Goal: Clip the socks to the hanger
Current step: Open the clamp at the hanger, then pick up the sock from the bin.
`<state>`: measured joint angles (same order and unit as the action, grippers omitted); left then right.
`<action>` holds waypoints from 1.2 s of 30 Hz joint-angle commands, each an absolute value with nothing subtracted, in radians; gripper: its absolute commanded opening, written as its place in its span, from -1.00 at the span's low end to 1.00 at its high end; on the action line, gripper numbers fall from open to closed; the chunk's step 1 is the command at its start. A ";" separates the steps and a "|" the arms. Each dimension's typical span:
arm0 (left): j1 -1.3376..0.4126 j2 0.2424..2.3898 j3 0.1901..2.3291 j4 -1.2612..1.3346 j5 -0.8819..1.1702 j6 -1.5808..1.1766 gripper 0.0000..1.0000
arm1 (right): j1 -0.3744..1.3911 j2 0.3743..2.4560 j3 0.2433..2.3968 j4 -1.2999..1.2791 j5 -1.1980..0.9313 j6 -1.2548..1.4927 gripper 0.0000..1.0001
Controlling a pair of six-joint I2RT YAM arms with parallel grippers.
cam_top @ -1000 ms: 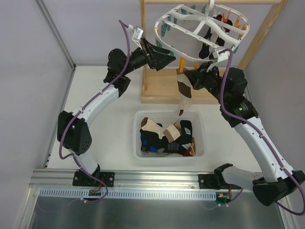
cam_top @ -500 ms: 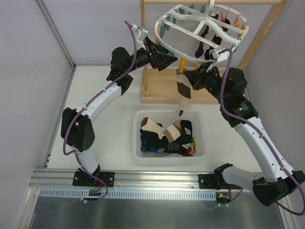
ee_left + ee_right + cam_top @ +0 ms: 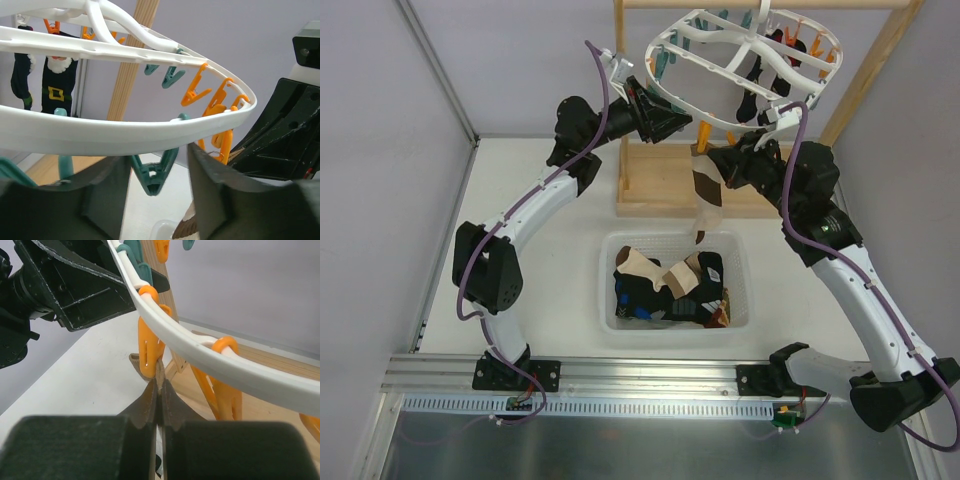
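Observation:
The white oval hanger [image 3: 720,62] hangs from the wooden frame, rimmed with orange and teal pegs. My right gripper [image 3: 717,162] is shut on the top edge of a tan, brown and white banded sock [image 3: 706,196], which hangs down over the bin. In the right wrist view the gripper [image 3: 159,385] holds the sock's edge [image 3: 134,361] at the mouth of an orange peg [image 3: 149,347]; I cannot tell if the peg grips it. My left gripper [image 3: 667,122] is open just under the rim [image 3: 125,135]. In the left wrist view, a teal peg [image 3: 152,177] hangs between its fingers [image 3: 100,200].
A clear plastic bin [image 3: 620,245] holds a pile of black, tan and patterned socks [image 3: 670,285]. Black socks [image 3: 752,90] hang clipped on the hanger's far side. The wooden frame's base [image 3: 660,185] and slanted post [image 3: 865,75] stand behind the bin.
My left gripper has barely moved, still under the hanger's rim. The right gripper and its sock have stayed put.

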<state>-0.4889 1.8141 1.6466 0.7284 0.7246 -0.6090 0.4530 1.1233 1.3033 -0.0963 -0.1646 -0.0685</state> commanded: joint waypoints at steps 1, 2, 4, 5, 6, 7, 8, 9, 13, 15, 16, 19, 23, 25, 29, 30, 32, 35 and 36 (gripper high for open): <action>-0.476 1.809 1.683 0.805 0.735 -0.612 -0.14 | 0.445 1.108 1.336 -0.072 -0.175 -0.078 -0.99; -0.476 1.807 1.683 0.805 0.733 -0.612 -0.33 | 0.443 1.108 1.336 -0.071 -0.175 -0.078 -0.99; -0.477 1.806 1.681 0.805 0.727 -0.614 -0.49 | 0.443 1.109 1.335 -0.072 -0.175 -0.078 -0.99; -0.477 1.805 1.681 0.805 0.727 -0.615 -0.54 | 0.443 1.111 1.335 -0.074 -0.176 -0.078 -0.99; -0.477 1.805 1.683 0.805 0.726 -0.615 -0.61 | 0.443 1.112 1.335 -0.074 -0.175 -0.080 -0.99; -0.477 1.804 1.681 0.805 0.727 -0.617 -0.69 | 0.442 1.111 1.335 -0.074 -0.176 -0.078 -0.99; -0.477 1.802 1.683 0.805 0.723 -0.618 -0.77 | 0.442 1.112 1.335 -0.072 -0.175 -0.078 -0.99; -0.476 1.801 1.681 0.805 0.723 -0.618 -0.89 | 0.442 1.112 1.335 -0.072 -0.175 -0.078 -0.99; -0.476 1.793 1.671 0.805 0.707 -0.618 -1.00 | 0.440 1.111 1.338 -0.077 -0.160 -0.078 -0.99; -0.476 1.784 1.657 0.805 0.693 -0.621 -1.00 | 0.442 1.111 1.347 -0.100 -0.152 -0.078 -0.94; -0.477 1.783 1.652 0.805 0.681 -0.623 -1.00 | 0.440 1.109 1.359 -0.112 -0.144 -0.080 -0.91; -0.479 1.775 1.640 0.796 0.672 -0.627 -1.00 | 0.440 1.106 1.374 -0.164 -0.141 -0.100 -0.80; -0.480 1.760 1.623 0.763 0.644 -0.617 -1.00 | 0.440 1.072 1.373 -0.306 -0.185 -0.136 0.08; -0.485 1.753 1.628 0.730 0.641 -0.589 -1.00 | 0.443 0.998 1.315 -0.314 -0.233 -0.141 0.23; -0.495 1.724 1.615 0.675 0.617 -0.542 -1.00 | 0.454 0.870 1.227 -0.353 -0.314 -0.153 0.38; -0.497 1.720 1.612 0.673 0.614 -0.537 -1.00 | 0.457 0.852 1.215 -0.365 -0.346 -0.156 0.39; -0.500 1.709 1.606 0.667 0.606 -0.532 -1.00 | 0.468 0.812 1.192 -0.383 -0.389 -0.176 0.40; -0.509 1.695 1.597 0.649 0.580 -0.523 -1.00 | 0.502 0.808 1.141 -0.411 -0.419 -0.202 0.43; -0.512 1.692 1.595 0.625 0.571 -0.517 -1.00 | 0.515 0.821 1.125 -0.413 -0.394 -0.204 0.50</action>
<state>-0.4961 1.7641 1.6020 0.6331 0.6071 -0.5575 0.4843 0.7959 1.1648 -0.3771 -0.3496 -0.1661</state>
